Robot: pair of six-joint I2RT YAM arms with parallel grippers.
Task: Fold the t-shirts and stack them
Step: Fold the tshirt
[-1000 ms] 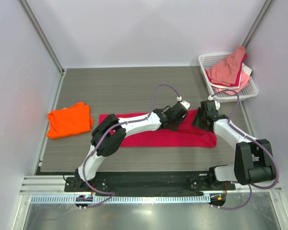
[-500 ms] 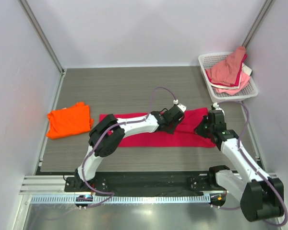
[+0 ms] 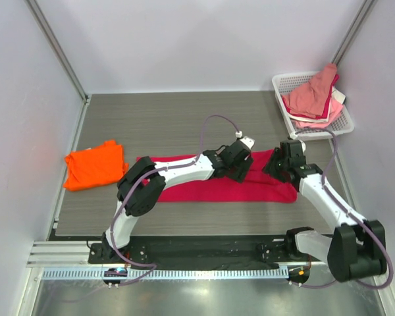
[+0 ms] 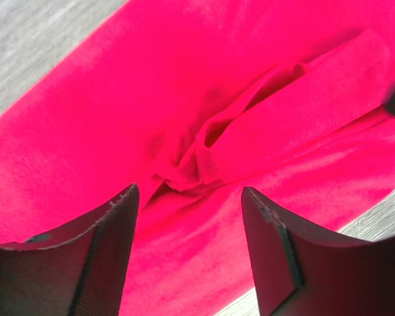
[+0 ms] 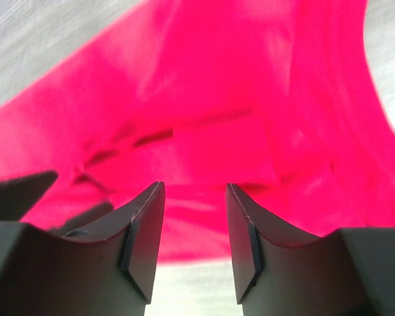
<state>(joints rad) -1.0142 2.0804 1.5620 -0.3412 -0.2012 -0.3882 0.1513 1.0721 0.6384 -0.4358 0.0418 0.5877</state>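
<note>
Left gripper and right gripper are both hovering, jaws apart and empty, just over the right half of the red t-shirt.

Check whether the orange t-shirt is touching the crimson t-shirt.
Apart. The top external view shows a strip of bare grey table between the orange t-shirt and the left end of the crimson t-shirt.

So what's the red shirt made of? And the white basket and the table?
The red shirt looks like soft matte cloth, probably cotton: it bunches into limp folds. The white basket looks like hard plastic: a stiff lattice with a smooth rim. The table looks like grey wood or wood-print board; streaky grain shows, but I can't tell which.
</note>
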